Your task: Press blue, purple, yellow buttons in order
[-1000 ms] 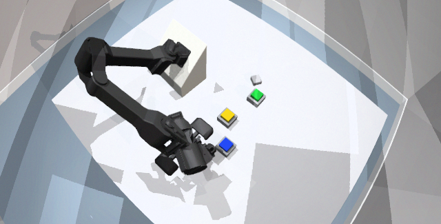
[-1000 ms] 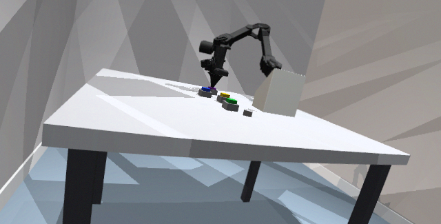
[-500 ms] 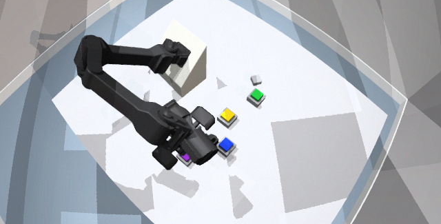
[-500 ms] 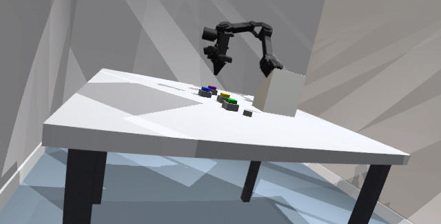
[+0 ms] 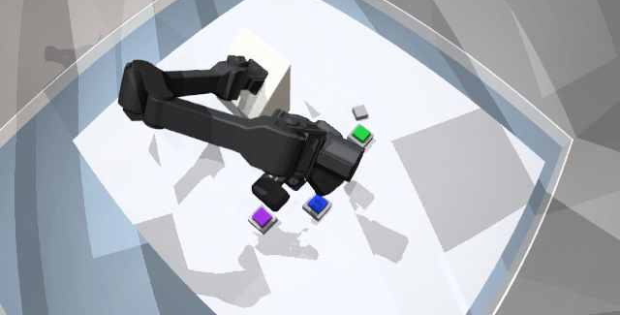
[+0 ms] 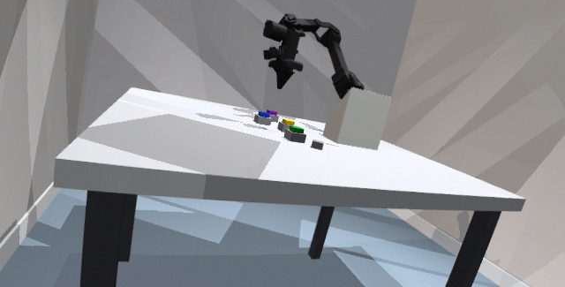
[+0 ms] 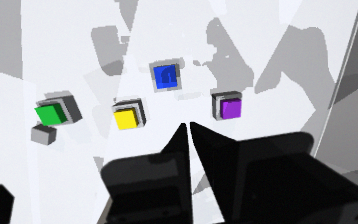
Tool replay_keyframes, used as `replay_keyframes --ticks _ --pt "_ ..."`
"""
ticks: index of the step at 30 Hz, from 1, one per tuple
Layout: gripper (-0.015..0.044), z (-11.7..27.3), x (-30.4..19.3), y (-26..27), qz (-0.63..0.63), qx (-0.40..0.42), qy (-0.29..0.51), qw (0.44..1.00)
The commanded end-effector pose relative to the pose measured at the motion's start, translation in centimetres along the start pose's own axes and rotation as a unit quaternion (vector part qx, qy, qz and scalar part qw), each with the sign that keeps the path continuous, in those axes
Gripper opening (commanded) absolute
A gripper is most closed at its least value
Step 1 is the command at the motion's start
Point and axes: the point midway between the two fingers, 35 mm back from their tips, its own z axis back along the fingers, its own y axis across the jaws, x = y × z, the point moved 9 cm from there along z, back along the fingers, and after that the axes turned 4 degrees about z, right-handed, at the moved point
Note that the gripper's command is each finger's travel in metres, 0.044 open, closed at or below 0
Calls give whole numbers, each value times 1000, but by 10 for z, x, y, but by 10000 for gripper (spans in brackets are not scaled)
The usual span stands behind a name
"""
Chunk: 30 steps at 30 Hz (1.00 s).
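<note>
The blue button [image 5: 318, 204] [image 6: 264, 114] [image 7: 165, 77] sits on a grey base, farthest up in the wrist view. The purple button [image 5: 262, 216] [image 6: 272, 112] [image 7: 231, 108] is right of the fingertips in the wrist view. The yellow button [image 6: 288, 122] [image 7: 126, 119] is left of the fingertips there; the arm hides it in the top view. All three stand up from their bases. My gripper [image 6: 279, 87] [image 7: 187, 126] is shut and empty, pointing down high above the table and touching no button. Its fingertips are hidden in the top view.
The green button [image 5: 361, 133] [image 6: 297, 129] [image 7: 50, 114] stands beyond the yellow one. A small grey block [image 5: 359, 111] [image 6: 317, 144] [image 7: 44, 134] lies beside it. A large cream block [image 5: 278, 93] [image 6: 363, 119] stands by the arm's base.
</note>
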Motion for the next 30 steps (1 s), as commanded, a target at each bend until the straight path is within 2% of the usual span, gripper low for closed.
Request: replay_keyframes --ticks 1,4,11,13,17,30 --pt "20 -4 -3 70 6 -3 10 1000" --pt "20 -6 -10 102 4 -11 12 1000" --pt "20 -6 -11 104 4 -12 12 1000" --pt "20 -16 -10 104 4 -11 11 1000" --pt "20 -65 -12 102 4 -13 11 1000" --pt "20 -77 -12 102 4 -13 11 1000"
